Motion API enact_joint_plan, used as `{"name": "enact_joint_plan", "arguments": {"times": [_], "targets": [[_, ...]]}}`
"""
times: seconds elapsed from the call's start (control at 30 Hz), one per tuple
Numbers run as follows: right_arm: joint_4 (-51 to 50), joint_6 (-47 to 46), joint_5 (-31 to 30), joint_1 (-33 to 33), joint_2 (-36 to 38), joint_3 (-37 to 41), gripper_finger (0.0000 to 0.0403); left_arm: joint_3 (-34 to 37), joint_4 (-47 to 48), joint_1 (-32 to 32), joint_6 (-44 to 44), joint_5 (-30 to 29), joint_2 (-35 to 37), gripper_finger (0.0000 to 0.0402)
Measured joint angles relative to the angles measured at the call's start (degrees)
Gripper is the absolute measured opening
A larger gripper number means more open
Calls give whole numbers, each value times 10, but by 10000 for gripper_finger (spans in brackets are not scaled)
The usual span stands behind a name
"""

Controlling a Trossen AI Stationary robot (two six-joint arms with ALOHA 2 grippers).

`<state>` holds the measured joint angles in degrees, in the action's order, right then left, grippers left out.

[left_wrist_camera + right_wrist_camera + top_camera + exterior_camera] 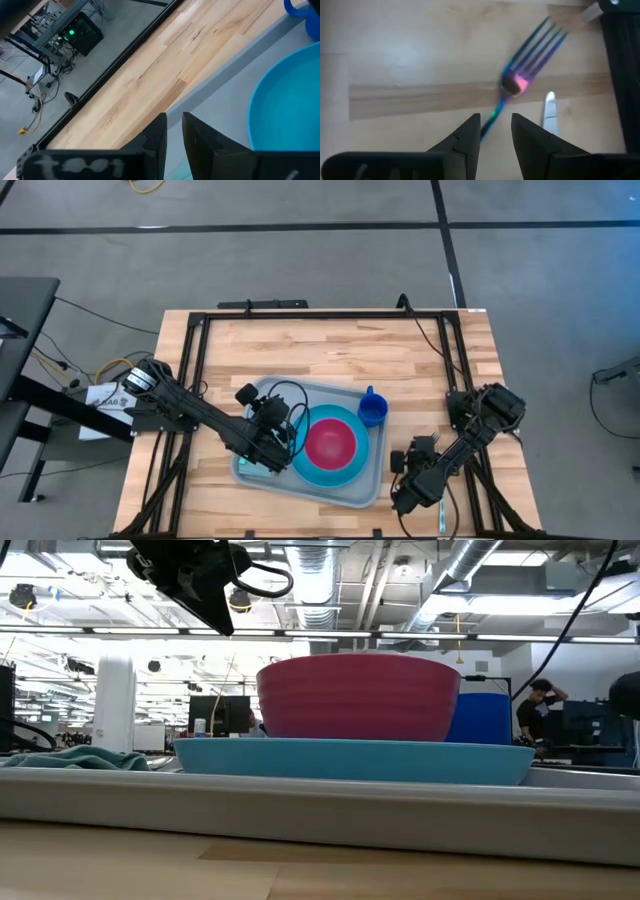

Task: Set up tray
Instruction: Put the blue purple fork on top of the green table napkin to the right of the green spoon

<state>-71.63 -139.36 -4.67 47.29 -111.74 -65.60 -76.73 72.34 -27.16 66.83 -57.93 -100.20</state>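
Note:
The grey-blue tray lies mid-table and carries a round blue plate with a magenta bowl, a blue cup and a teal napkin at its left end. My left gripper hovers above the tray's left part, its fingers a narrow gap apart and empty. My right gripper is open low over the table near the front right. An iridescent fork lies ahead of it. The fork's handle runs in between the fingers and passes under one of them.
A silvery utensil tip lies beside the fork. A black frame rail runs close by on the table's right side. Bare wood shows behind the tray and at the table's front left.

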Motion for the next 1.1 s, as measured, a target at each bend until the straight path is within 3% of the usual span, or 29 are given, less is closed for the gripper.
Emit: {"name": "enact_joint_plan", "arguments": {"times": [0.77, 0.87, 1.0, 1.1], "targets": [[15, -8, 2, -21, -18, 6, 102, 0, 0, 0, 0, -1, 0, 50], [15, -11, -27, -25, -18, 15, 102, 0, 0, 0, 0, -1, 0, 50], [41, -5, -123, -35, -18, 35, 102, 0, -1, 0, 0, 0, 0, 50], [53, -3, -149, -42, -18, 40, 102, 0, -1, 0, 0, 0, 0, 50]]}}
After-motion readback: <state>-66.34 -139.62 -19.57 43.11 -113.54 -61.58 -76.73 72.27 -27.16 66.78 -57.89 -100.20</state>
